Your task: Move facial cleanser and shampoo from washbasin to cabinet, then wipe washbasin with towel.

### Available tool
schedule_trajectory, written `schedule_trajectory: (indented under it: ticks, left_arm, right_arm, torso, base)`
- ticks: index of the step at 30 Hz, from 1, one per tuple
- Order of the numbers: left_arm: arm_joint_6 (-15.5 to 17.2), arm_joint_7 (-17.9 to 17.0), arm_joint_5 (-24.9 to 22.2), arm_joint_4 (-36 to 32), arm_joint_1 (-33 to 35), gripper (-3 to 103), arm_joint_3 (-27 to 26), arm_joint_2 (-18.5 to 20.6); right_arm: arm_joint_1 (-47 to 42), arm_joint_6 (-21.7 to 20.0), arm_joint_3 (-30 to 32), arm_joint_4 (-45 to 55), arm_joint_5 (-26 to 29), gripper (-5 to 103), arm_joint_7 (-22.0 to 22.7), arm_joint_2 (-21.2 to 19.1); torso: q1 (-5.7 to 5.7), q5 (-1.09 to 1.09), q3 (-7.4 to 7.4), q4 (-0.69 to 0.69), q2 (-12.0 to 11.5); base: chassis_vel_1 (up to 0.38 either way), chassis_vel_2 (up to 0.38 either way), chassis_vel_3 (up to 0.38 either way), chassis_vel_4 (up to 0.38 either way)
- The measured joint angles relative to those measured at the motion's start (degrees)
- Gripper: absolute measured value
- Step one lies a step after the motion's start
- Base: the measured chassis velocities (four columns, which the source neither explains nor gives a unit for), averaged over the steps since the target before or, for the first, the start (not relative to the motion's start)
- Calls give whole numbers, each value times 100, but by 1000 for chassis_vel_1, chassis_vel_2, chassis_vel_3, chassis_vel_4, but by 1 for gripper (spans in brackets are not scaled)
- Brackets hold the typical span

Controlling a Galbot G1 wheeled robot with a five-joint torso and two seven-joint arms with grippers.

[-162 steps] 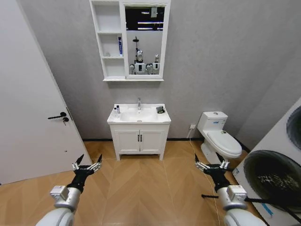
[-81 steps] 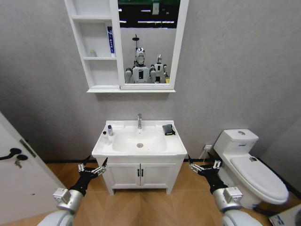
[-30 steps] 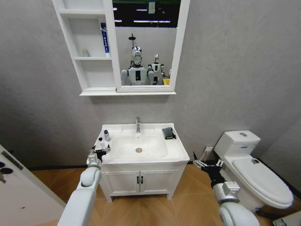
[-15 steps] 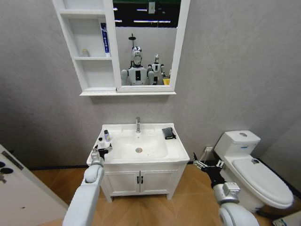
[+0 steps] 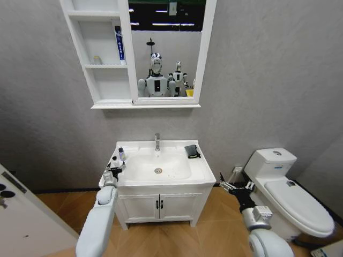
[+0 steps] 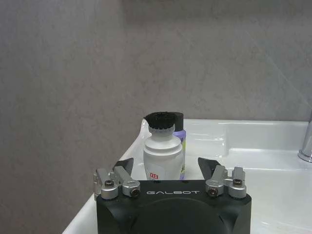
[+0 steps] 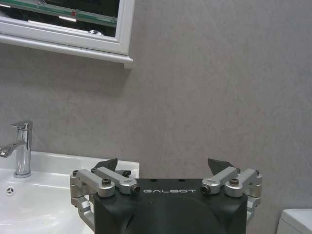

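While your left gripper is standing spread around the white bottle, keep it centred between the fingers. Close gently, avoiding the purple bottle just behind; the right gripper is idling open.

Two small bottles stand upright on the white ceramic washbasin: a white plastic bottle with a black cap right between the left pincer's spread fingers, and a purple bottle just behind it. The small dark towel lies well apart, across the bowl.
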Motion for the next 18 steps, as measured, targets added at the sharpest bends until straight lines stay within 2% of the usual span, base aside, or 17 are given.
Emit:
schedule_trajectory:
  ticks: [3, 5, 6, 8, 9, 11, 13, 14, 16, 17, 18]
  left_arm:
    - [8, 0, 2, 3, -3, 71, 0, -5]
    - [19, 0, 5, 6, -8, 59, 6, -4]
    - [19, 0, 5, 6, -8, 59, 6, -4]
    - [54, 14, 4, -30, -4, 49, 21, 33]
    - [54, 14, 4, -30, -4, 49, 21, 33]
    - [117, 7, -32, -171, 47, 40, 26, 75]
    - [249, -81, -97, -594, 229, 37, 61, 200]
    - [249, -81, -97, -594, 229, 37, 61, 200]
    - [595, -355, -387, -1432, 584, 37, 131, 535]
    - [595, -355, -387, -1432, 584, 37, 131, 535]
    - [857, -552, -626, -2046, 785, 37, 150, 772]
  right_arm:
    - [12, -2, 1, -4, 6, 100, 3, -9]
    - [31, -10, 1, -8, 20, 100, 9, -21]
    - [31, -10, 1, -8, 20, 100, 9, -21]
    - [36, -22, -2, -9, 36, 100, 17, -25]
    - [36, -22, -2, -9, 36, 100, 17, -25]
    - [35, -28, -5, -14, 41, 100, 19, -20]
    - [36, -28, -6, -20, 41, 100, 19, -17]
    - [36, -28, -6, -20, 41, 100, 19, -17]
    - [49, -29, -11, -27, 45, 100, 19, -18]
    - [49, -29, -11, -27, 45, 100, 19, -18]
    - [66, -29, -16, -33, 45, 100, 20, -19]
  torso:
    - [0, 0, 0, 0, 0]
    - [0, 0, 0, 0, 0]
    - [0, 0, 0, 0, 0]
    - [0, 0, 0, 0, 0]
    - [0, 0, 0, 0, 0]
    - [0, -1, 0, 0, 0]
    - [0, -2, 0, -2, 0]
    - [0, -2, 0, -2, 0]
    - [0, -4, 0, -1, -1]
    - [0, -4, 0, -1, -1]
    - [0, -3, 0, 2, 0]
  base:
    - [0, 0, 0, 0]
    - [0, 0, 0, 0]
    - [0, 0, 0, 0]
    - [0, 0, 0, 0]
    - [0, 0, 0, 0]
    - [0, 0, 0, 0]
    - [0, 0, 0, 0]
    - [0, 0, 0, 0]
    - [0, 0, 0, 0]
    - [0, 0, 0, 0]
    - [0, 0, 0, 0]
